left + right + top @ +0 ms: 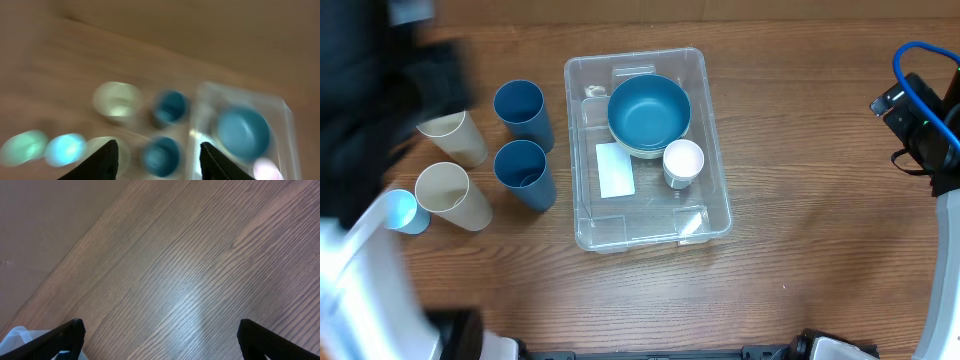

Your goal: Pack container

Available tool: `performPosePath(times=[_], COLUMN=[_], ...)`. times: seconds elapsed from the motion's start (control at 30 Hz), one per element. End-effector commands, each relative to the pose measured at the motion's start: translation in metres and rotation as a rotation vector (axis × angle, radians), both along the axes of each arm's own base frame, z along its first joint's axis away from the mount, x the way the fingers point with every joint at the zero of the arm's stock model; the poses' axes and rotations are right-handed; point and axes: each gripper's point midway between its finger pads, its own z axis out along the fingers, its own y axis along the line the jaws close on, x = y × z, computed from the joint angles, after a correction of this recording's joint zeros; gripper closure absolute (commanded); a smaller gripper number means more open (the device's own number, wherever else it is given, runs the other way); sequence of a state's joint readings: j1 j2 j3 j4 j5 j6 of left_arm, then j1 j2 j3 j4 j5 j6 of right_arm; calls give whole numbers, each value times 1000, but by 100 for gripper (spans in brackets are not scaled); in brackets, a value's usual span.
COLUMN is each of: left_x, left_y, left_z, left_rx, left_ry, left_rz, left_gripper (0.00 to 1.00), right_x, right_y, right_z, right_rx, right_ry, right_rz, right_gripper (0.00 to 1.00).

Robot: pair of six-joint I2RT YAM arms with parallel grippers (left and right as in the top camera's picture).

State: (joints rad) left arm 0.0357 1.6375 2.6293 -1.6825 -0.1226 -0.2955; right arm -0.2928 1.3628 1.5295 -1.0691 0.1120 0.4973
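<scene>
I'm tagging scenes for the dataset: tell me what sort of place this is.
Probably a robotics lab or test bench, not a home kitchen: a bare wood-grain table, a cabled robot arm at its right edge, and cups set out beside the container like a staged packing trial.

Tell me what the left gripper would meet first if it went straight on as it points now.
Probably the dark blue cup lower in the left wrist view, centred between the open fingers of the left gripper. The view is blurred, so depth is unclear.
</scene>
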Motion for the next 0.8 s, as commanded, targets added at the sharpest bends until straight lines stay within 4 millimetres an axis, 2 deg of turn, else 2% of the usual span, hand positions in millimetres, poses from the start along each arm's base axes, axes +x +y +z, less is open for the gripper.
performPosePath(times=[0.0,0.03,0.07,0.1,0.13,0.2,0.27,0.37,0.5,0.57,0.63,0.77], left_x=[-54,-72,-94,-101,-109,-108,-99,-89,-87,-83,-78,-73], left_y=[82,105,131,140,156,174,195,231,267,281,291,297], left_z=[-3,-14,-41,-55,-83,-121,-163,-226,-273,-290,-311,-354], left_rx=[-41,-83,-147,-181,-238,-284,-323,-362,-387,-372,-371,-404], left_ry=[-2,20,87,124,199,282,342,438,528,553,585,671], left_rz=[357,480,644,710,806,871,919,971,1004,988,968,963], left_gripper=[43,40,35,33,31,28,28,33,32,32,35,39], right_x=[0,0,0,0,0,0,0,0,0,0,0,0], right_y=[-2,-2,-2,-2,-2,-2,-2,-2,-2,-2,-2,-2], right_z=[6,6,6,6,6,6,6,6,6,6,6,6], right_rx=[-10,-10,-10,-10,-10,-10,-10,-10,-10,-10,-10,-10], right_ry=[-16,-16,-16,-16,-16,-16,-16,-16,-16,-16,-16,-16], right_rz=[-11,-11,-11,-11,-11,-11,-11,-11,-11,-11,-11,-11], right_gripper=[0,0,0,0,0,0,0,0,0,0,0,0])
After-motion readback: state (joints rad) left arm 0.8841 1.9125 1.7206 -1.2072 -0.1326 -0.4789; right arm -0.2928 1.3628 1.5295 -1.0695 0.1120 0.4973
